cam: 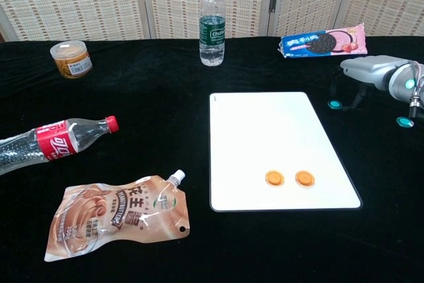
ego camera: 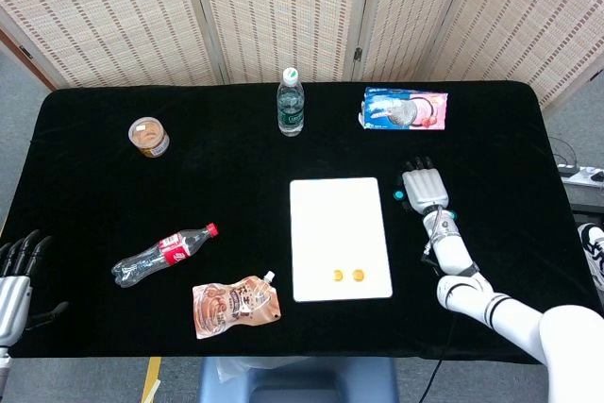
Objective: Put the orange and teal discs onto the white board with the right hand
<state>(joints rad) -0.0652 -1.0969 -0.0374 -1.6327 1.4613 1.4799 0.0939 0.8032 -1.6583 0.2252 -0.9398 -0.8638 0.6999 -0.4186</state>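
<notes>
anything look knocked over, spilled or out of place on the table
The cola bottle lies on its side near the left edge, cap on, with no spill visible. The brown pouch lies flat nearby. Two teal discs sit off the white board, beside the right robot hand. Nothing looks damaged.
</notes>
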